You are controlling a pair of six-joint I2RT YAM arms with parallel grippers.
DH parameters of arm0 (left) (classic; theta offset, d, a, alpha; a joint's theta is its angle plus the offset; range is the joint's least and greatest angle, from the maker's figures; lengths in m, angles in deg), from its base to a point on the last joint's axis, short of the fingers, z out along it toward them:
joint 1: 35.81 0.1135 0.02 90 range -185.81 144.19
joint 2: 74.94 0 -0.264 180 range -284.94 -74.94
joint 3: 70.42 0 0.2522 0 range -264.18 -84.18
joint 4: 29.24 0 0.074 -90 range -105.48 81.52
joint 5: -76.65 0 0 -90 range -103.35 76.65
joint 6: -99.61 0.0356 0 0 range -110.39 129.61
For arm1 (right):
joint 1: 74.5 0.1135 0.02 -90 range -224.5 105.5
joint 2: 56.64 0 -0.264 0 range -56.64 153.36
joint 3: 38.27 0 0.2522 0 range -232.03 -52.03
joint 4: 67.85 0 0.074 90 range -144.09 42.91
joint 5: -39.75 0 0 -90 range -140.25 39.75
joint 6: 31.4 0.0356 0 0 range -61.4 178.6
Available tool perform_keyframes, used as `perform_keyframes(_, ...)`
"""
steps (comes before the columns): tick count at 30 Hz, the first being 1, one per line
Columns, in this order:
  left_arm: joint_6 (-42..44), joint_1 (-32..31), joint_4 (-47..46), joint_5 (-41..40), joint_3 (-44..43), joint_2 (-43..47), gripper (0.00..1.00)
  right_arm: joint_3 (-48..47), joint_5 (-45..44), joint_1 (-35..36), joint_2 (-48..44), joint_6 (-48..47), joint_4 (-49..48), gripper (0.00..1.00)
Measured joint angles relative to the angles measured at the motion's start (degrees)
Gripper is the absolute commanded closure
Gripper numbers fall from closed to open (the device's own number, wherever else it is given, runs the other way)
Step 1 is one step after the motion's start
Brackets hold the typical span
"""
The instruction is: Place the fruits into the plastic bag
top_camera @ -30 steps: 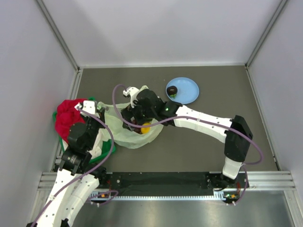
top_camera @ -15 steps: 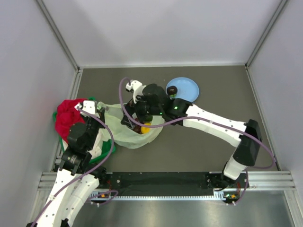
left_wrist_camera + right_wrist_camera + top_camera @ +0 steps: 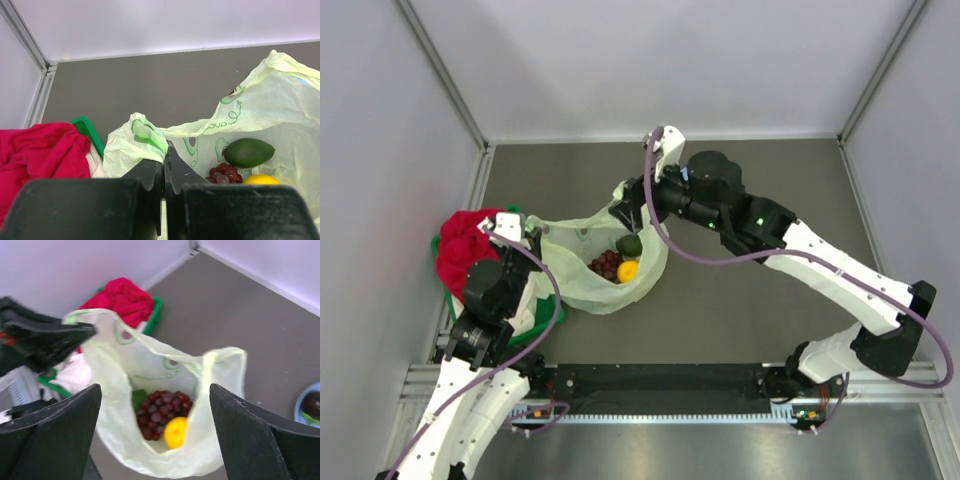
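Observation:
The pale yellow-green plastic bag lies open left of centre. Inside it are the dark red grape bunch, the orange-yellow citrus and the green avocado-like fruit. My left gripper is shut on the bag's left handle and holds it up. My right gripper is open and empty, above the bag's far rim. Its wrist view looks down into the bag at the grapes and citrus. The small dark fruit sits on the blue plate, hidden under my right arm in the top view.
A red cloth lies over white cloths in a green tray at the left wall, right beside my left gripper. The grey walls close the table at the back and on both sides.
My right gripper has lifted out of the bag and drawn back toward the far right. The green fruit now lies uncovered in the bag. My right arm now covers the blue plate.

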Motion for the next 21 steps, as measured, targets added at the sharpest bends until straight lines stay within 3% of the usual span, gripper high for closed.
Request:
perform_keyframes(15,0.00,0.00,0.00,0.20,0.00,-0.02,1.00,7.39,1.03,-20.24,0.20,1.42,1.99,0.16)
perform_keyframes(21,0.00,0.00,0.00,0.20,0.00,-0.02,1.00,8.15,2.47,-26.18,4.81,2.45,1.53,0.19)
